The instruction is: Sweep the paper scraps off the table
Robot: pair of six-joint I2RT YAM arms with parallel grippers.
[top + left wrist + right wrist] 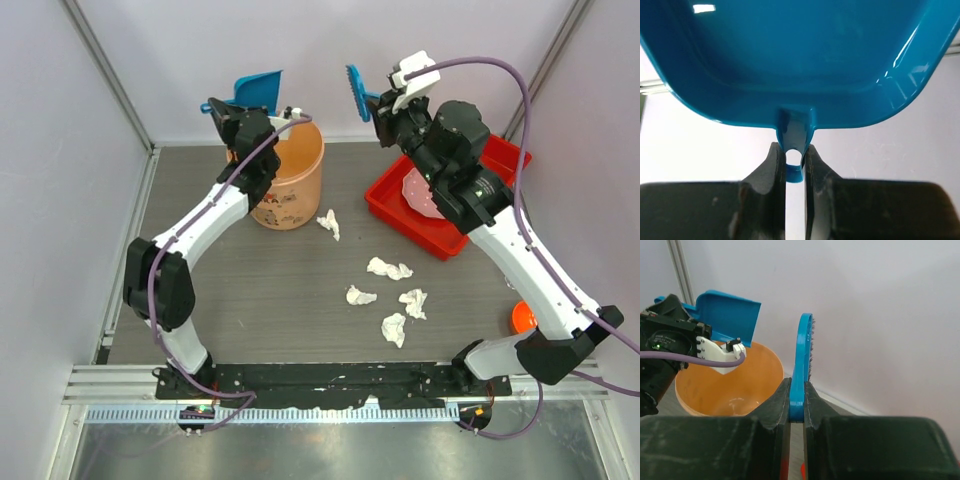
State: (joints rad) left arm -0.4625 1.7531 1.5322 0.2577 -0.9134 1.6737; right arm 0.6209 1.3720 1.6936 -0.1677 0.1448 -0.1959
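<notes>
Several white crumpled paper scraps lie on the dark table [250, 290]: one [328, 222] beside the bucket, the others [389, 268] [360, 295] [414, 302] [394, 328] in a loose group at centre right. My left gripper [232, 108] [795, 160] is shut on the handle of a blue dustpan [260, 90] [800, 60], raised over the far edge behind the bucket. My right gripper [385, 105] [796, 395] is shut on the handle of a blue brush [357, 92] [804, 350], held upright and high near the back wall. Both tools are well above and behind the scraps.
An orange bucket [290, 180] [730, 385] stands at the back centre-left below the dustpan. A red tray [480, 160] with a pink plate sits at the back right under my right arm. An orange bowl [522, 317] lies at the right edge. White walls close the sides.
</notes>
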